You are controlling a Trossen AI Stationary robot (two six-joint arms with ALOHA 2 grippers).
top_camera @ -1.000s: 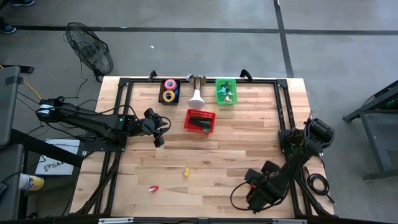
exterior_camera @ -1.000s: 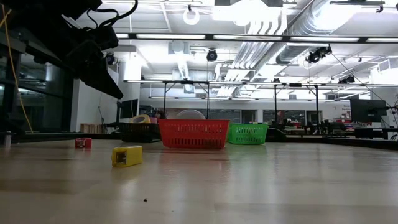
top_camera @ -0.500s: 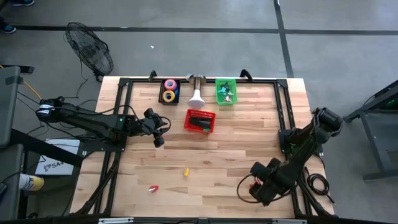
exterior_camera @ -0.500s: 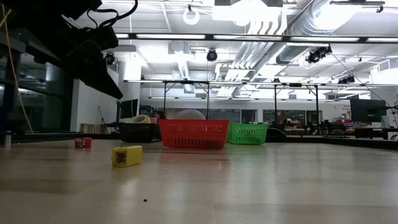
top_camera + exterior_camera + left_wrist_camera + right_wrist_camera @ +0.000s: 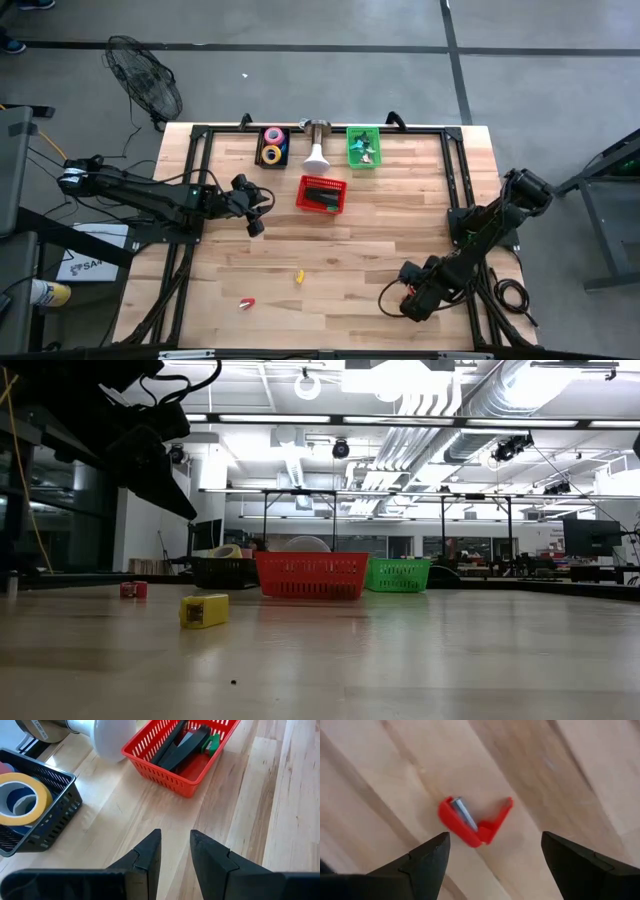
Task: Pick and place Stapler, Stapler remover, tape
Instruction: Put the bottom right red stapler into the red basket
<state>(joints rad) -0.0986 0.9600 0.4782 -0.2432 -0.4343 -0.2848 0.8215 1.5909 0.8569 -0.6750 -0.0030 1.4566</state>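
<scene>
Red staple remover [image 5: 474, 823] lies on the bench [image 5: 380, 230], right under the right pincer [image 5: 492, 857], whose fingers are spread wide. Go straight down, then pinch its sides (it may slide). Left pincer [image 5: 175, 852] waits, a little open, near the red basket [image 5: 182, 752].

Even overhead light lit the wooden table [image 5: 330, 250] brightly with only soft shadows, ceiling lamps [image 5: 420, 380] glared in the low view, and the right wrist view's red piece [image 5: 472, 822] looked slightly blurred.
</scene>
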